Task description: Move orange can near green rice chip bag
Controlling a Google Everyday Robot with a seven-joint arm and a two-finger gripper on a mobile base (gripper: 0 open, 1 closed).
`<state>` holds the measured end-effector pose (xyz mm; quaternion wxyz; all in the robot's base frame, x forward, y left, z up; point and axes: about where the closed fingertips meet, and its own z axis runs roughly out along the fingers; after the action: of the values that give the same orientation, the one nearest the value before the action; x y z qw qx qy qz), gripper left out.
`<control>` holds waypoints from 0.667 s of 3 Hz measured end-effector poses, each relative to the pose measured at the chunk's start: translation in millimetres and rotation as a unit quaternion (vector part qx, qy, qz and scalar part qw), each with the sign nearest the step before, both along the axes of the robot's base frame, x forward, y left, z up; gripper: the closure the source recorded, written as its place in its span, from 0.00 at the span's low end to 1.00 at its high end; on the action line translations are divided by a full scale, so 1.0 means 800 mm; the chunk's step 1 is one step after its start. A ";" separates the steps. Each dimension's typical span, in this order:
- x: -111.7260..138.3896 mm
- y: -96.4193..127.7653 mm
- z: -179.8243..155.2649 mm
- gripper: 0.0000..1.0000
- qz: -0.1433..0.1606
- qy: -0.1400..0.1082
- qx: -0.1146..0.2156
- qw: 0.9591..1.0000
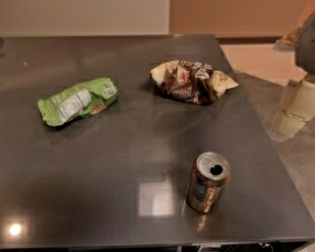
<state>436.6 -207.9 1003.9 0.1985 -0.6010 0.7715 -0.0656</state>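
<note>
Camera view is showing my pincer at the right edge, open and empty; orange can [208, 182] is standing by the bench's [88, 197] front edge, green rice chip bag [78, 101] leftward.

Dark glossy table [123, 206], glare spots near its front edge. Crumpled brown bag [192, 81] (cream at both ends) lying on table toward far right corner. Beyond table, pale wall [83, 15]; right of table, grey floor [295, 162].

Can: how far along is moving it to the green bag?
Nothing done: the can stands upright near the front edge, far from the green bag. Nothing in hand: the tool hangs right of the table. Left: grasp, carry, set down.
</note>
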 end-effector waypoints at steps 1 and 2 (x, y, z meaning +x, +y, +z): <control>0.000 0.000 0.000 0.00 0.000 0.000 0.000 1.000; -0.003 0.004 -0.001 0.00 0.010 0.004 0.004 1.000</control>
<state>434.4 -204.9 1002.8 0.1990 -0.6082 0.7662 -0.0581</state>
